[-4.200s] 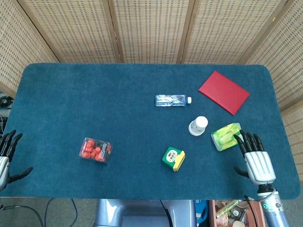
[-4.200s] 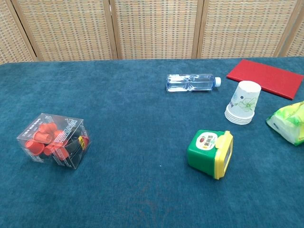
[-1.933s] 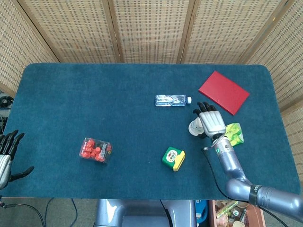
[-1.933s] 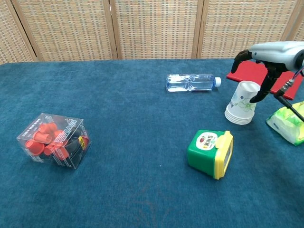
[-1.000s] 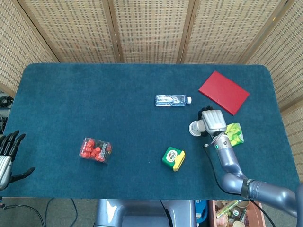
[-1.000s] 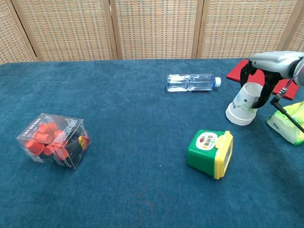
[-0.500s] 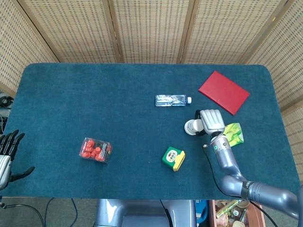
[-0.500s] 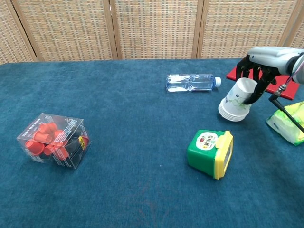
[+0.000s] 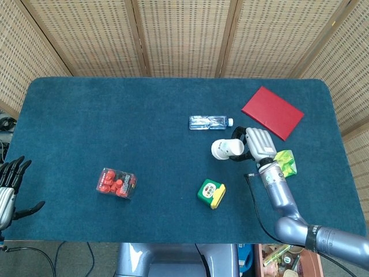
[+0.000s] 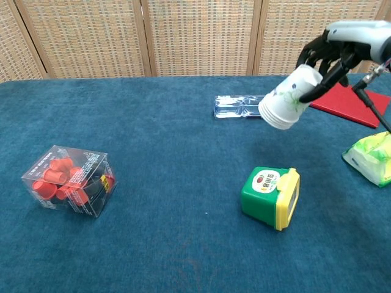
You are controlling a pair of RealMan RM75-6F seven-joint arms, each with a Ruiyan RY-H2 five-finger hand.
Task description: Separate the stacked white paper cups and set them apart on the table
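Observation:
The stack of white paper cups (image 10: 287, 100) with a green flower print hangs in the air, tilted with its rims pointing down-left. My right hand (image 10: 333, 50) grips it around the closed end. From above, the cup stack (image 9: 225, 148) lies sideways left of the right hand (image 9: 258, 143), over the cloth between the bottle and the green box. My left hand (image 9: 10, 183) hovers off the table's front left edge with fingers spread and nothing in it.
A water bottle (image 9: 210, 122) lies behind the cups. A green and yellow box (image 10: 270, 197) sits below them. A red book (image 9: 272, 112) and a green packet (image 10: 372, 157) lie at the right. A clear box of red caps (image 10: 68, 181) stands front left on the blue table (image 9: 115, 127).
My right hand reached in, closed on the cup stack, tipped it and lifted it off the table, carrying it left and up. The left hand has barely moved.

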